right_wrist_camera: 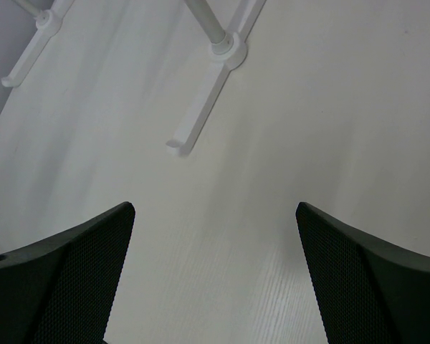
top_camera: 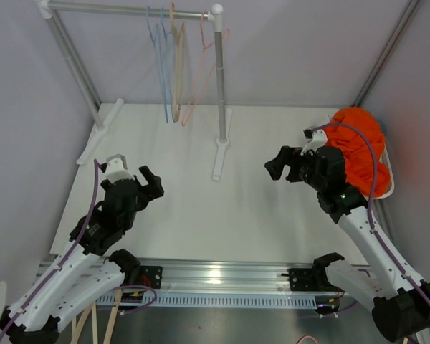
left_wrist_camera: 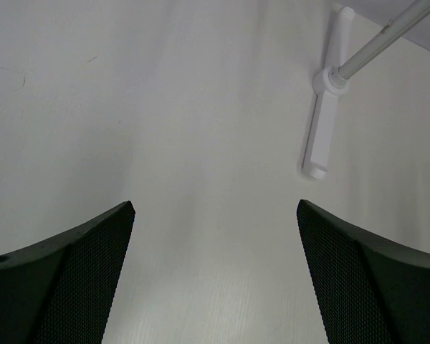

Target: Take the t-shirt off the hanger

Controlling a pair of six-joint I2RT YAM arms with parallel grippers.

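Overhead view of a white table point(top_camera: 222, 208) with a white clothes rack point(top_camera: 129, 8) across the upper left of the frame. Several thin hangers point(top_camera: 175, 64), blue, tan and pink, hang on its rail near the right post, and all look bare. The orange t-shirt point(top_camera: 358, 140) lies in a crumpled heap at the right edge of the frame, in a pale container point(top_camera: 388, 188) of which only the rim shows. Whether a hanger is buried inside the heap cannot be told. The left gripper point(top_camera: 147, 185) hovers at lower left, jaws spread wide and holding nothing; its wrist view shows only bare table between the fingers point(left_wrist_camera: 72, 279). The right gripper point(top_camera: 279, 166) hovers right of centre, just beside the t-shirt, jaws likewise apart and empty, with a rack foot point(right_wrist_camera: 204, 118) ahead of it in its wrist view. Judging from this, the shirt seems to be off its hanger and the work is at or near its end. To finish well, draw both arms toward the bottom of the frame with the jaws kept apart. Steer clear of the rack feet, and keep the right arm's cable from dragging the shirt out.
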